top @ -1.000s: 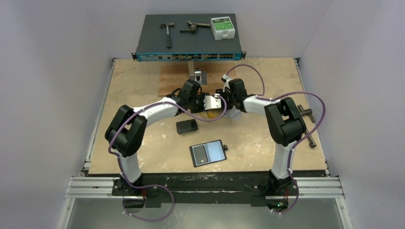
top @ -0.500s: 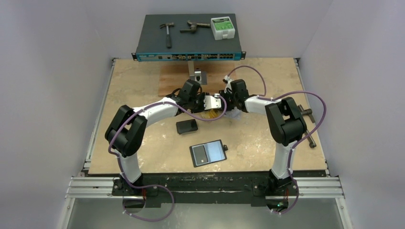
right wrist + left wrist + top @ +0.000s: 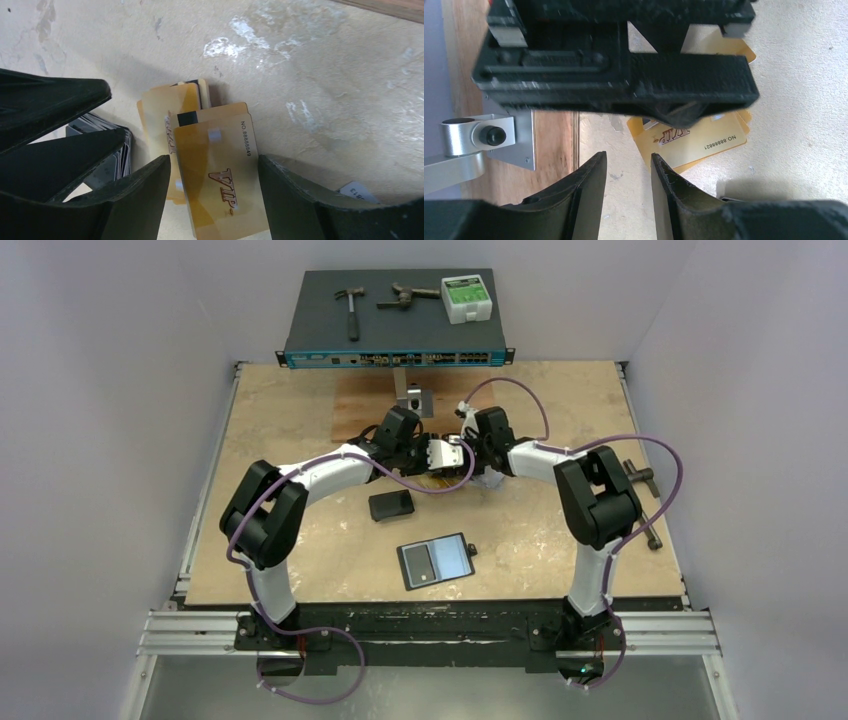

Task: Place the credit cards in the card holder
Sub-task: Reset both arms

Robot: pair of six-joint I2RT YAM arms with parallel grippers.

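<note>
Wider-spread right end effector (image 3: 212,160) — astride "VIP" card (image 3: 220,195)

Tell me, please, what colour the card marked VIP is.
The VIP card is gold-orange with brownish lettering, seen best in the right wrist view.

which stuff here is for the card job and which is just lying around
For the job: gold cards, card holder.
Lying about: black pouch, hammer, green-and-white box, network switch, metal bracket.
</note>
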